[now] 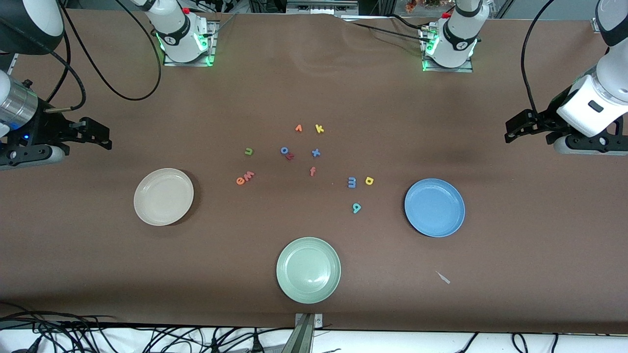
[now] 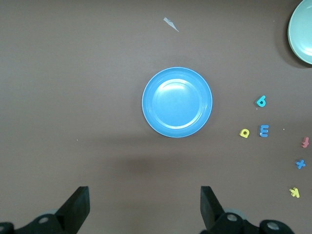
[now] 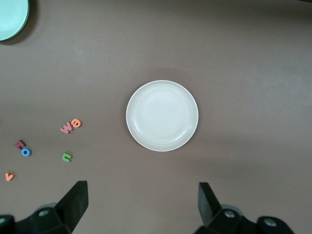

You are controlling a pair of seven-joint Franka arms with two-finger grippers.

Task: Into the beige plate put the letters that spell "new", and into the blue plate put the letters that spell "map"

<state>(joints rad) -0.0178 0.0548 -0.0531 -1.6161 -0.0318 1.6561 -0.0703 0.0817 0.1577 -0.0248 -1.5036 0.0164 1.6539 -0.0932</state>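
The beige plate (image 1: 163, 197) (image 3: 162, 115) lies empty toward the right arm's end. Near it on the table are the olive-green n (image 1: 248, 151) (image 3: 67, 157), the orange e (image 1: 240, 181) (image 3: 75, 123) and the pinkish-red w (image 1: 249, 175) (image 3: 66, 128). The blue plate (image 1: 434, 207) (image 2: 177, 102) lies empty toward the left arm's end, with the blue m (image 1: 352, 182) (image 2: 263, 130), yellow a (image 1: 369, 181) (image 2: 244, 132) and teal p (image 1: 356, 208) (image 2: 261, 101) beside it. My right gripper (image 1: 100, 136) (image 3: 143, 202) hangs open high over bare table by the beige plate. My left gripper (image 1: 512, 130) (image 2: 145, 204) hangs open by the blue plate.
A pale green plate (image 1: 308, 269) sits nearest the front camera. Mid-table lie an orange v (image 1: 298, 128), yellow y (image 1: 319, 129), blue o (image 1: 284, 150), blue x (image 1: 316, 152) and red-orange f (image 1: 312, 171). A small pale scrap (image 1: 443, 277) lies near the blue plate.
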